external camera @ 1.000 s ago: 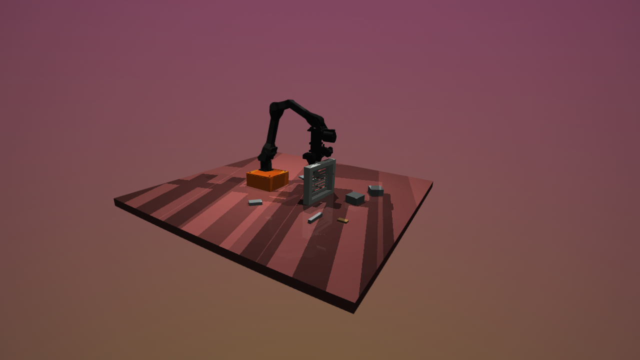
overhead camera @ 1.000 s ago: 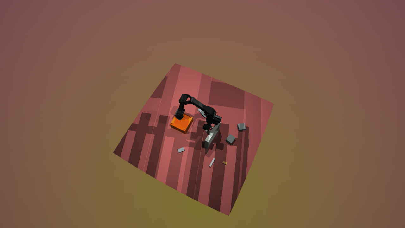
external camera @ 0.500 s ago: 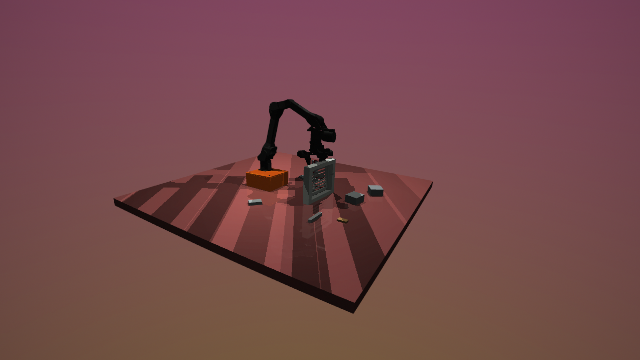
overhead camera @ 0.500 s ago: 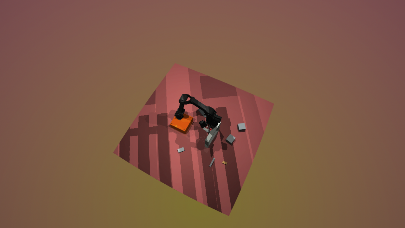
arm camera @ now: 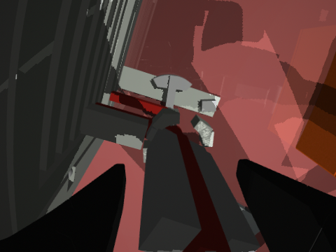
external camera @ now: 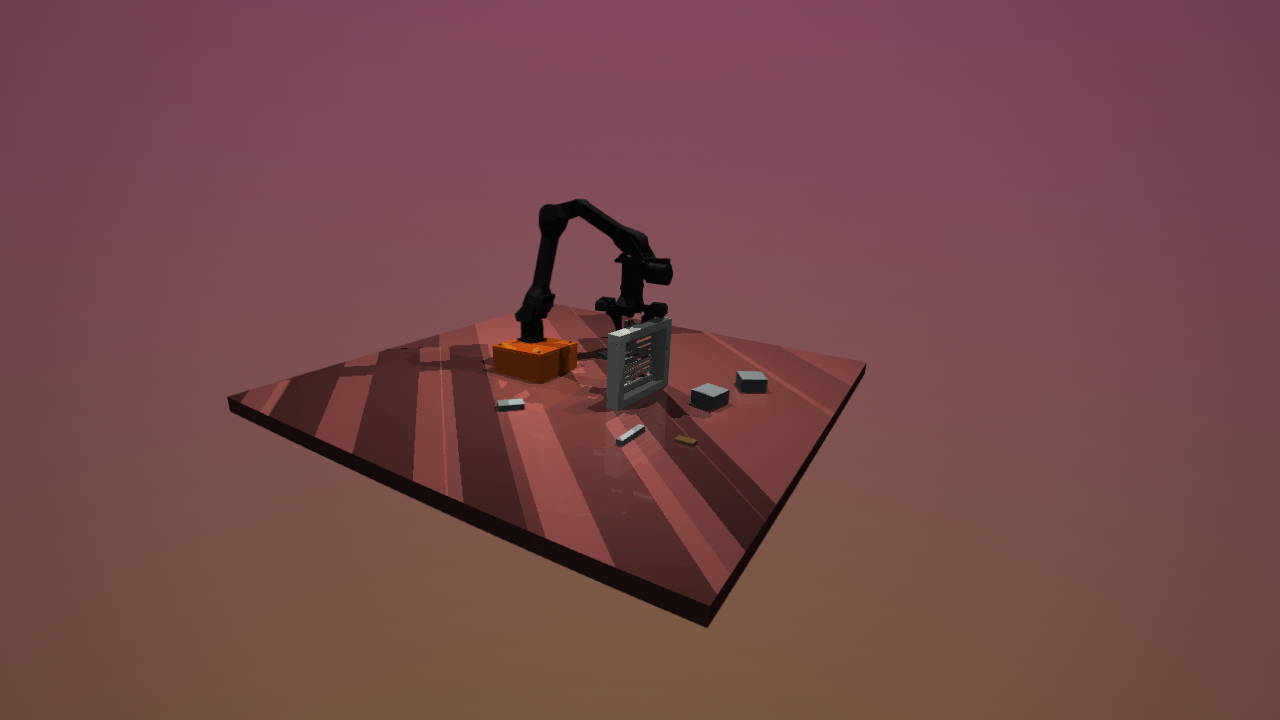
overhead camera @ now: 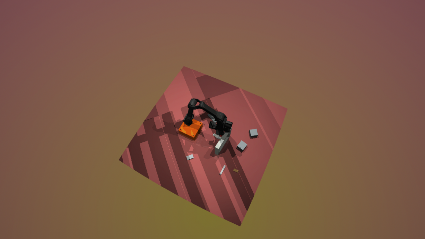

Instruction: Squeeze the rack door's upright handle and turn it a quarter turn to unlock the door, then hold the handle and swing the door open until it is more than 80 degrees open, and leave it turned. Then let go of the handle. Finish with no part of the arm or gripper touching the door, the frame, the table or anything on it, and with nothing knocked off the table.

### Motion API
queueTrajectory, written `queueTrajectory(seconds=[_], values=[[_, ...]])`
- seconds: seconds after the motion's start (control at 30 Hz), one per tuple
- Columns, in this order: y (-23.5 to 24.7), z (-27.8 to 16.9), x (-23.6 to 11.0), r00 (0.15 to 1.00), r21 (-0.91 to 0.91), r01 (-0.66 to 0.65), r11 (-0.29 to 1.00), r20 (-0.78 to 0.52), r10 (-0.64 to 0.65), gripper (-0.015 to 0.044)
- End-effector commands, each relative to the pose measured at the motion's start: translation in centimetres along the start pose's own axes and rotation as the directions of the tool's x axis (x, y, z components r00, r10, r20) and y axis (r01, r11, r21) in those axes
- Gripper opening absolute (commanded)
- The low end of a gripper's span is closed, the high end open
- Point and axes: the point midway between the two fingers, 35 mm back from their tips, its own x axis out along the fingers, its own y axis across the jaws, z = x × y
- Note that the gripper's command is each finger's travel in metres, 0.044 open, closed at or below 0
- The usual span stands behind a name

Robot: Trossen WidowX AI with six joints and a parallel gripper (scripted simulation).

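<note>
The grey rack frame stands upright. A dark slatted panel, seemingly the door, fills the left of the wrist view. I cannot tell how far the door is open. The upright handle, dark grey with a dark red middle, rises toward the wrist camera. Beyond it lies a light grey bar with a red strip beside it, standing out from the slatted side. My gripper points down, its fingers open on either side of the handle with gaps visible. The frame partly hides them in the exterior view.
The orange base block carries the arm. Two grey blocks lie right of the frame. A small white block, a white stick and a brown piece lie nearer the front. A grey piece is partly behind the arm.
</note>
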Motion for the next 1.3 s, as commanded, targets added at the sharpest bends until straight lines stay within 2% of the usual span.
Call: queueTrajectory(seconds=[0.0,0.1,0.47,1.27], values=[[-0.02,0.08,0.02,1.000,0.365,-0.001,0.931,0.005,-0.001,0.0284],[-0.02,0.08,0.02,1.000,0.469,-0.001,0.883,0.004,-0.001,0.0284],[-0.02,0.08,0.02,1.000,0.477,-0.001,0.879,0.004,-0.001,0.0284],[-0.02,0.08,0.02,1.000,0.477,-0.001,0.879,0.004,-0.001,0.0124]])
